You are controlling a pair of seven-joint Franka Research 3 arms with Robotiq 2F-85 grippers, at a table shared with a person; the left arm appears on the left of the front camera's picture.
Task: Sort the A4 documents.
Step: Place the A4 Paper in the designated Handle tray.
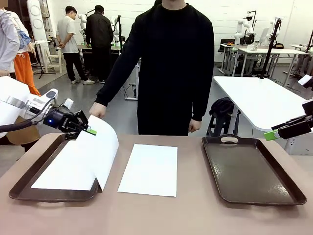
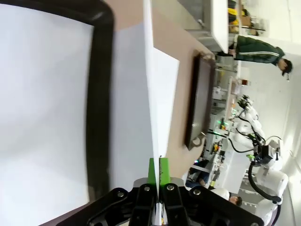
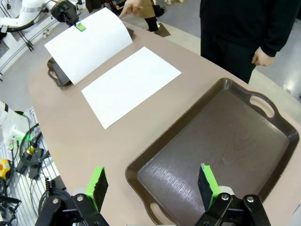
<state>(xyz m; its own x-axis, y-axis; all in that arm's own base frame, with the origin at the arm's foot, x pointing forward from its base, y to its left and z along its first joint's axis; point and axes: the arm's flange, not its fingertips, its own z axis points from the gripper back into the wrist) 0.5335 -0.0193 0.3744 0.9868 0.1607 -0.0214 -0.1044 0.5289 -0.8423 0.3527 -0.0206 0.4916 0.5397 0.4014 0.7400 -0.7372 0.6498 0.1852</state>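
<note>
The left pincer (image 1: 89, 130) is pressed together on the top edge of a lifted sheet (image 1: 100, 147), near its middle. From the wrist the two green pads meet on the thin paper edge (image 2: 158, 170). This A4 sheet hangs below the pincer in a curve. Its lower edge comes down at the right rim of the left tray (image 1: 38, 169), but I cannot tell if it rests on the rim or on the tabletop (image 1: 161, 215). Under the pincer, inside this tray, a second sheet (image 1: 63, 171) lies flat, with dark rim showing along its left edge. To the right of the pincer a third sheet (image 1: 149, 169) lies flat on the tabletop, apart from the lifted sheet by a narrow brown strip - its edges touch no tray. A person's hand (image 1: 97, 109) is just behind the left pincer, at the far corner of the tray. The right pincer (image 3: 151, 184) is spread wide and hovers over the near rim of the right tray (image 3: 221, 141) - ahead of it is the bare dark bottom, and the third sheet (image 3: 131, 84) lies beyond to its left.
</note>
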